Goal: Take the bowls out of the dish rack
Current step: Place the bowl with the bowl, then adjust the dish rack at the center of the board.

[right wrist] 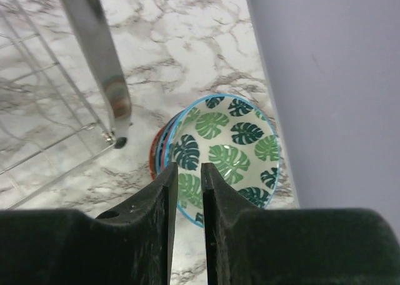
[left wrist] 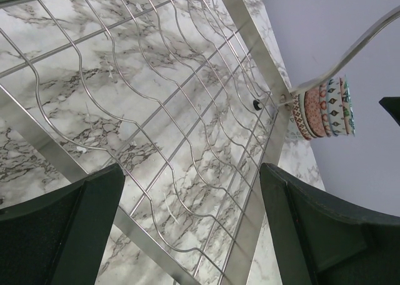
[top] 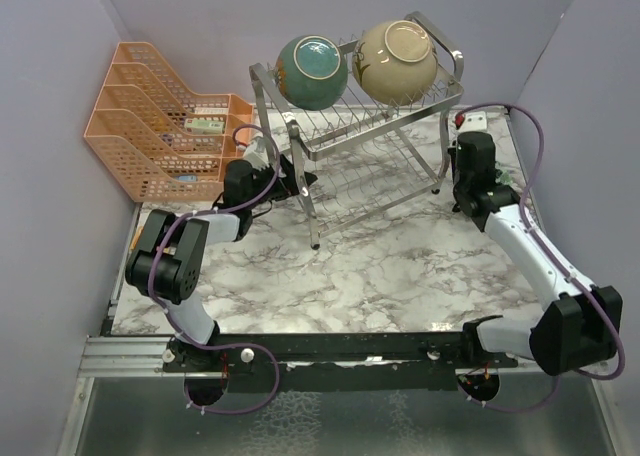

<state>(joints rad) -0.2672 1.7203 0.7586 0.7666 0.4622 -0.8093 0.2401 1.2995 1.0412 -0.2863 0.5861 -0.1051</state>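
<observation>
The silver wire dish rack (top: pixel 318 214) stands at the back of the marble table. On its upper tier lean the teal bowl (top: pixel 311 71) and the cream bowl (top: pixel 396 61). My left gripper (top: pixel 300 176) is open and empty at the rack's left side; its wrist view looks through the bare lower-tier wires (left wrist: pixel 187 110). My right gripper (right wrist: pixel 186 167) hovers over a stack of small patterned bowls (right wrist: pixel 228 150) on the table beside the rack's leg (right wrist: pixel 94 41). Its jaws stand a narrow gap apart, with nothing between them. The stack also shows far off in the left wrist view (left wrist: pixel 325 107).
An orange mesh organizer (top: pixel 150 116) stands at the back left by the wall. The purple wall (right wrist: pixel 331 91) runs close along the right of the bowl stack. Marble table (top: pixel 380 276) lies in front of the rack.
</observation>
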